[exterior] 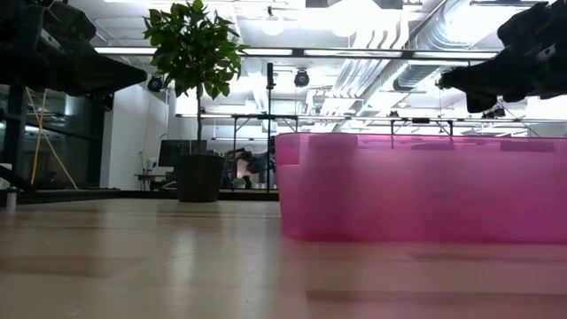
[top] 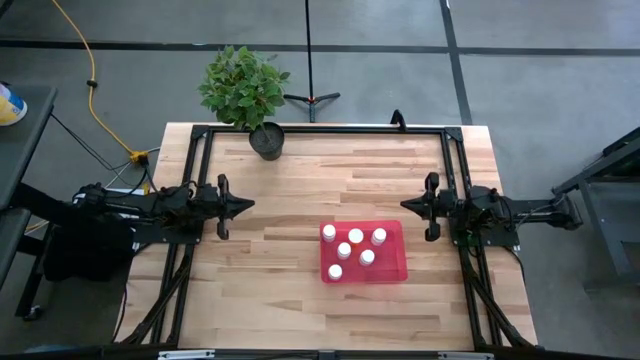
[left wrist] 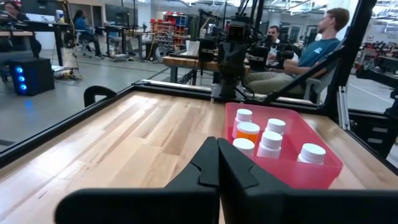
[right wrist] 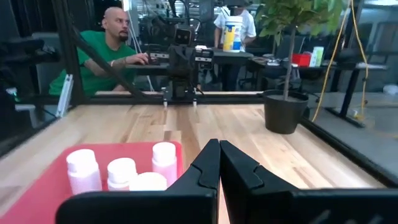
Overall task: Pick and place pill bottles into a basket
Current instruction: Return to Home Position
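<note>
The red tray lies on the wooden table, right of centre and toward the near edge. Several small white pill bottles stand upright in it on their bases. They also show in the left wrist view and the right wrist view. One bottle shows an orange body in the left wrist view. My left gripper is shut and empty above the table's left side, left of the tray. My right gripper is shut and empty above the table's right side, just beyond the tray's far right corner.
A dark round pot with a green plant stands at the table's far edge, left of centre. A black frame runs along the far edge and both sides. Bare wood lies left of the tray. People sit beyond the table.
</note>
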{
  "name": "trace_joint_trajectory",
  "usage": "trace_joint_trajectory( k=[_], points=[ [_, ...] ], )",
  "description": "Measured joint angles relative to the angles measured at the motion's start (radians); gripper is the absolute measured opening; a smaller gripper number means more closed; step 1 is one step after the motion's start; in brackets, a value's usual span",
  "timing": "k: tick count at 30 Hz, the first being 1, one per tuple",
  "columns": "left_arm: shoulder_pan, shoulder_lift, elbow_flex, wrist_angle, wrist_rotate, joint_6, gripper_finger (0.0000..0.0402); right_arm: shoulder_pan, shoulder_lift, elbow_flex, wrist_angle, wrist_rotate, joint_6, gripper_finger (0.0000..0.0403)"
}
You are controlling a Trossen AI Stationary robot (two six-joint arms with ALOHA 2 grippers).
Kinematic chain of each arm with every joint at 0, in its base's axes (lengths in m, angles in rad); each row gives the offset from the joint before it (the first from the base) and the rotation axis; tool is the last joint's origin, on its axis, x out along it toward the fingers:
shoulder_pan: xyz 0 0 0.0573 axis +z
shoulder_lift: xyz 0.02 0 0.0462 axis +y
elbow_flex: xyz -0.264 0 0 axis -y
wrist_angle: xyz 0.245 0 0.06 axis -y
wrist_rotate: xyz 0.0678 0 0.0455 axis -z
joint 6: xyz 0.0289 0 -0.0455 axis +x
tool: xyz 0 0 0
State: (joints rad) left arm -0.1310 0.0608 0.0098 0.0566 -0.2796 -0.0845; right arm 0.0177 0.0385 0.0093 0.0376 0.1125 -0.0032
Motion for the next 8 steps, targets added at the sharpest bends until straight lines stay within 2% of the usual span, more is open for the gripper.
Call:
trace_joint_trajectory(
  k=[5,8],
  points=[
    [0.000,0.000,0.000,0.000,0.004,0.000,0.0022,0.000,0.000,0.000,-0.003,-0.015,-0.040,0.0000],
    [0.000,0.000,0.000,0.000,0.003,0.000,0.0040,0.000,0.000,0.000,-0.003,-0.015,-0.042,0.0000]
  ],
)
